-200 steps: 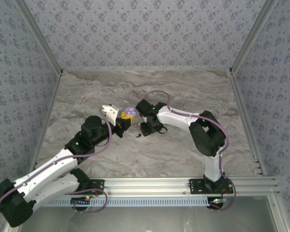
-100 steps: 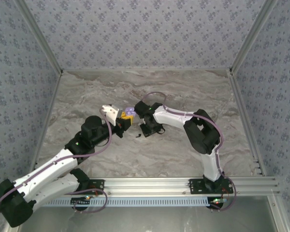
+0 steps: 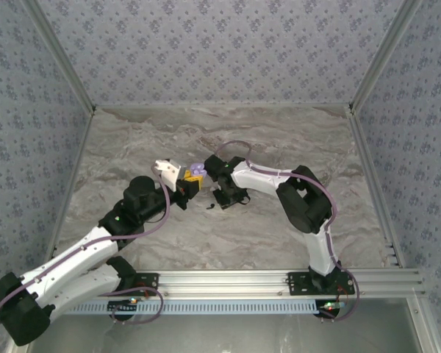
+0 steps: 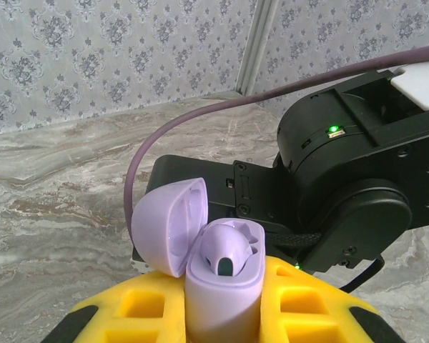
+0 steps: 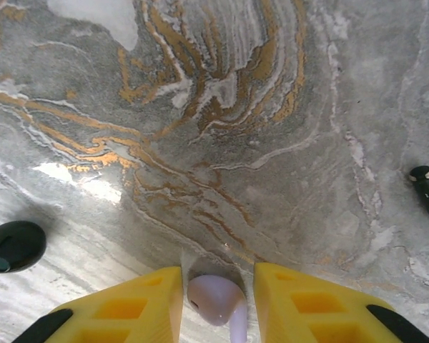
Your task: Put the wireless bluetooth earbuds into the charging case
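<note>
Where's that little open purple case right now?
The lavender case stands upright, lid open, clamped in the left gripper near the table's middle, one lavender earbud already seated inside; the right arm is just to the right of it.

Even, soft light falls from above, leaving only faint shadows under the arms on the worktop [image 3: 228,235]. In the right wrist view a white glare patch sits at the top left, and the yellow fingers [image 5: 129,307] look slightly soft.
</note>
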Motion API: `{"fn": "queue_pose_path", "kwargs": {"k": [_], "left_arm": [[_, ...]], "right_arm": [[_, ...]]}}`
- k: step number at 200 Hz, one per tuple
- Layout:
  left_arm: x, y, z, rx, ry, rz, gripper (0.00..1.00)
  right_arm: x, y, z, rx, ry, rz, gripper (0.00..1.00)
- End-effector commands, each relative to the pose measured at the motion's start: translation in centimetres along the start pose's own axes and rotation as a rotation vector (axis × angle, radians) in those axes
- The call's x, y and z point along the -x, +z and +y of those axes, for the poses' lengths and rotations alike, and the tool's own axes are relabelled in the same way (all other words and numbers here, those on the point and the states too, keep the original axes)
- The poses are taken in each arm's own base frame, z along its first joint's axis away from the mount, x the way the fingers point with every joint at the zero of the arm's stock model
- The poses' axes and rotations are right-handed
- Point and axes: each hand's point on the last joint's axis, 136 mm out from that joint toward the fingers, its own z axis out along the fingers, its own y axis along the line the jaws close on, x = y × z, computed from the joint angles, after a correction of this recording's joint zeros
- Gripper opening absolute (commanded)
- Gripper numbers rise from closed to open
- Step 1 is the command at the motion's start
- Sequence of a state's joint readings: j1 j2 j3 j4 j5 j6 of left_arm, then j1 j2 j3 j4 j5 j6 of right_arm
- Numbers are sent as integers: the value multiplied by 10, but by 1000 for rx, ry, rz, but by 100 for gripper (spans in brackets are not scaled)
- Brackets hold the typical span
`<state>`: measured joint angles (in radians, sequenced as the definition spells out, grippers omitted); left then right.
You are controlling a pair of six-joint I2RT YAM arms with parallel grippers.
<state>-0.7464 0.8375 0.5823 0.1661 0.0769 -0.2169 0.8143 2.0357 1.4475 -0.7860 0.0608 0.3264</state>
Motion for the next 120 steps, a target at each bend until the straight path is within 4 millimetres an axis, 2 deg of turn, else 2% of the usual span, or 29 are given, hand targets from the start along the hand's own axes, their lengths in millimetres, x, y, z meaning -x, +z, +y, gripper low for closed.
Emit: {"fn": "queue_pose_path", "kwargs": {"k": [1,70,120], "left_arm": [[9,-5,1,6,13,-31,11],[8,-4,0,4,7,-30,11],[-1,1,2,3,-17,-13,12]], "right_arm": [[-6,7,-1,-28,11,40,31],[-9,14,-2,-28,16,55,23],[-1,1,-4,15,45,-5,23]]}}
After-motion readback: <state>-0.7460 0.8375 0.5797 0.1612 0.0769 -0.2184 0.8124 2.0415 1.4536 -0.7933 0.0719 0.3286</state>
